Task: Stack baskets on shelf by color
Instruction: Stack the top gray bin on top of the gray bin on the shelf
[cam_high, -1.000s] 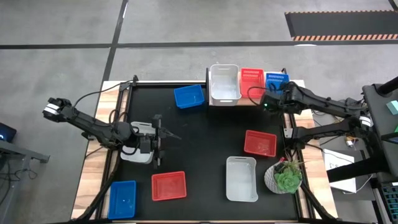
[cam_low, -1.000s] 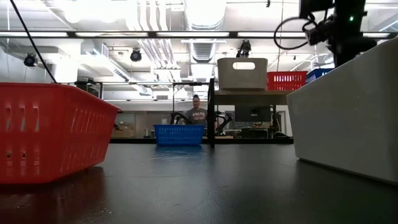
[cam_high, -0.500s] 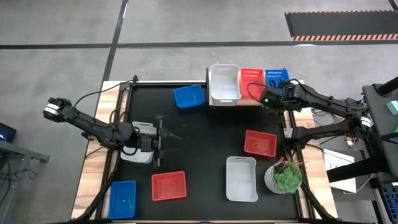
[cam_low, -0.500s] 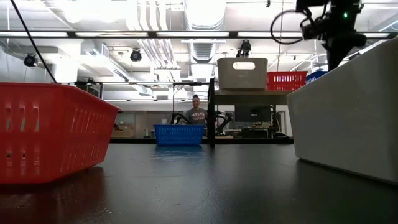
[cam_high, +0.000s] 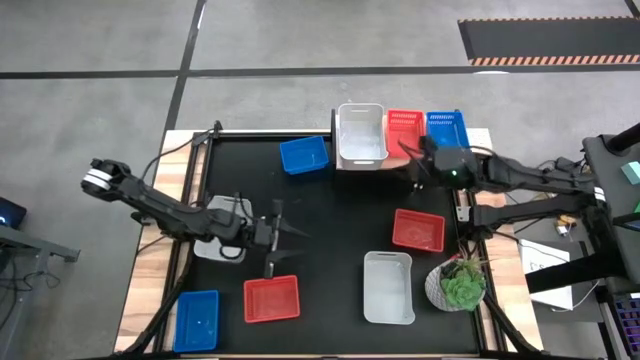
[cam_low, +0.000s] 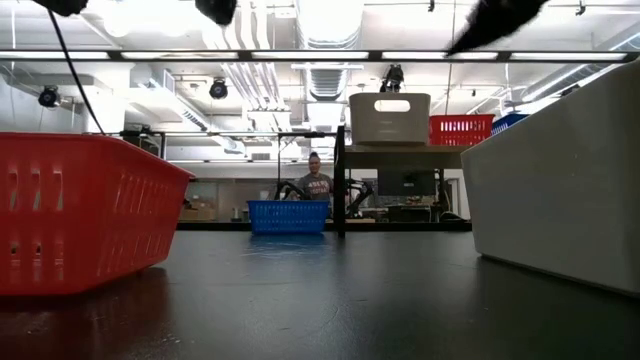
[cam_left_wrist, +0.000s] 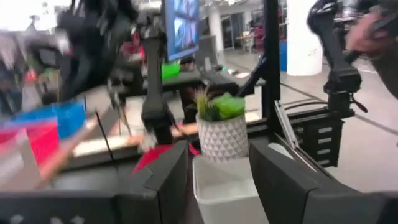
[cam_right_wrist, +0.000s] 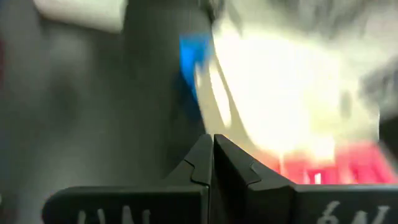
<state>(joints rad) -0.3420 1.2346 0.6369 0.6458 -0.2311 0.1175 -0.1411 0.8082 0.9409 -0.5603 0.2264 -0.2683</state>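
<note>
Sitting on the shelf (cam_high: 478, 135) at roughly 1 o'clock on the table (cam_high: 340, 210) are a white basket (cam_high: 361, 134), a red basket (cam_high: 405, 124) and a blue basket (cam_high: 445, 124) in a row. Right claw (cam_high: 415, 175) hangs just in front of it, fingers pressed together (nothing held). Left claw (cam_high: 283, 245) hovers around 8 o'clock, fingers apart, near another red basket (cam_high: 271, 298).

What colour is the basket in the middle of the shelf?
Red. The middle basket on the shelf sits between a white one and a blue one, clearest in the high view.
</note>
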